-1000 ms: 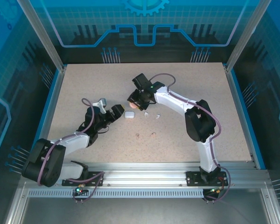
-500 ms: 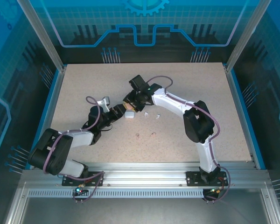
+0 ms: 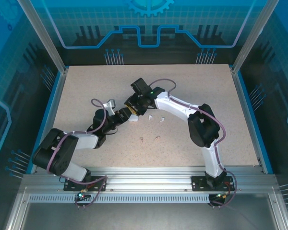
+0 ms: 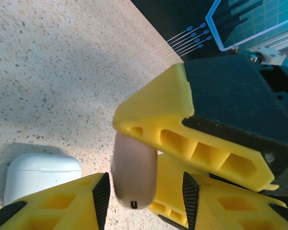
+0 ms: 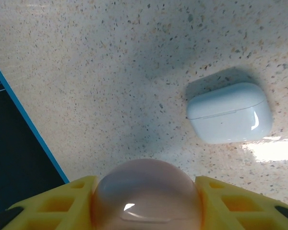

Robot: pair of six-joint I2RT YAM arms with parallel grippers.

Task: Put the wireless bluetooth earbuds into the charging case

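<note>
**Two-arm handling of a charging case above the table [image 3: 192, 91], read left to right.**

- **Left gripper [image 4: 145, 196]:** the jaws are part-open and set either side of the pink case [image 4: 133, 175]. One pad lies close against the case and a gap shows at the other, so whether it grips cannot be told. The likely purpose is to steady the body for lid opening, or to take the case over.
- **White case [image 4: 41, 173]:** closed and flat on the table, just beside the left gripper. Nothing holds it.
- **Right gripper [image 5: 146, 203]:** clamped on the pink case, with both fingers [image 5: 62, 203] pressed to its rounded sides. The case appears raised off the surface, which gives the other arm room to reach in.
- **White earbuds [image 3: 150, 116]:** two, loose on the table just right of the grippers.
- **Pinkish earbuds [image 3: 142, 140]:** two thin pieces nearer the arm bases, apart from both cases. None is seated, so the task is judged to be at an early stage.

**Views:** The overhead view gives the earbud layout, but the meeting wrists mask the grip. The right wrist view resolves the two-sided contact and the white case's shut seam. The left wrist view adds a small dark mark on the pink case's end and the gap at one left pad.
</note>
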